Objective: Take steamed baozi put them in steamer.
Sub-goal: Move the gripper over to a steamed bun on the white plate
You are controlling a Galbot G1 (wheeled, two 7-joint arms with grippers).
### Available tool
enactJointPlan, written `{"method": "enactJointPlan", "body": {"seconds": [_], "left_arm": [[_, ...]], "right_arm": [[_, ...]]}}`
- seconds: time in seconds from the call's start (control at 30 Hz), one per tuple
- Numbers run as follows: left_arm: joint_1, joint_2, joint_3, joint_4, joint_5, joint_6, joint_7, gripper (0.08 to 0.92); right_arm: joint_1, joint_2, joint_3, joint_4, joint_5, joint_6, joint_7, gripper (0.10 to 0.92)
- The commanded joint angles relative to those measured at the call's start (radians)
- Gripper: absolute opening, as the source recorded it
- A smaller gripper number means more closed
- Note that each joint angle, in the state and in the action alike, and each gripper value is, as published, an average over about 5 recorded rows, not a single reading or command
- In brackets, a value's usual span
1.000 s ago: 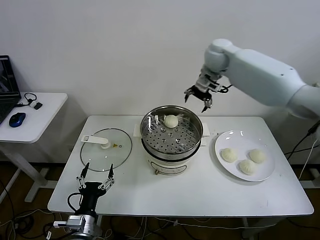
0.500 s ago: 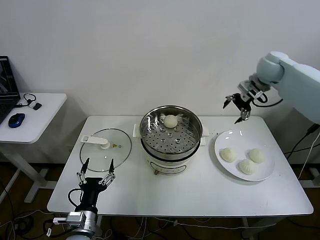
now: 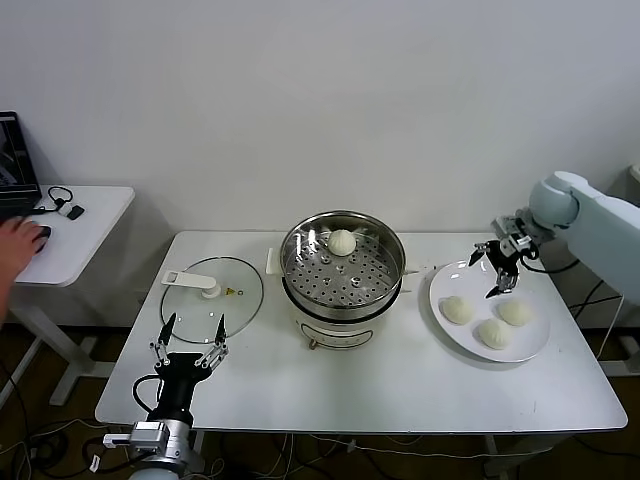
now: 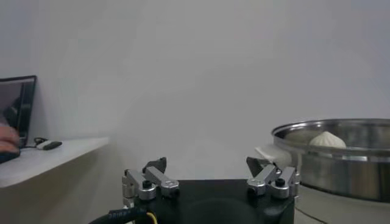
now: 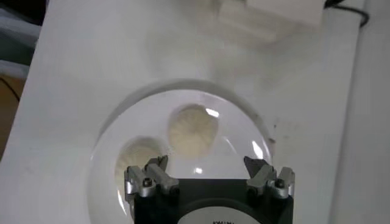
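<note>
Here the right claw (image 3: 497, 268) hung spread wide over the plate (image 3: 533, 345) holding three baozi (image 3: 457, 310); one sat in the steamer (image 3: 343, 262); an off-centre descent could squash a bun; the left claw (image 3: 188, 346) waited apart.

Shiny perforated steel steamer (image 3: 343, 272)

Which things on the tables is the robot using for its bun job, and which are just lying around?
For the job:
- one bun already in the steamer
- three buns on the white plate
- right gripper, fingers open above the plate

Just lying about:
- glass lid flat on the table
- laptop and cable on the side table
- left gripper, parked at the table's front edge
</note>
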Motion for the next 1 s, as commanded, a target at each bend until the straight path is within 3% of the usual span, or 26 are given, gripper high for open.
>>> {"method": "enactJointPlan", "body": {"seconds": [0.03, 1.0], "left_arm": [[0.009, -0.001, 0.000, -0.005, -0.007, 0.003, -0.003, 0.823], [0.008, -0.001, 0.004, -0.010, -0.041, 0.026, -0.002, 0.823]], "right_arm": [[-0.126, 0.076, 0.099, -0.106, -0.084, -0.009, 0.028, 0.823], [-0.179, 0.209, 0.194, -0.252, -0.151, 0.032, 0.017, 0.823]]}}
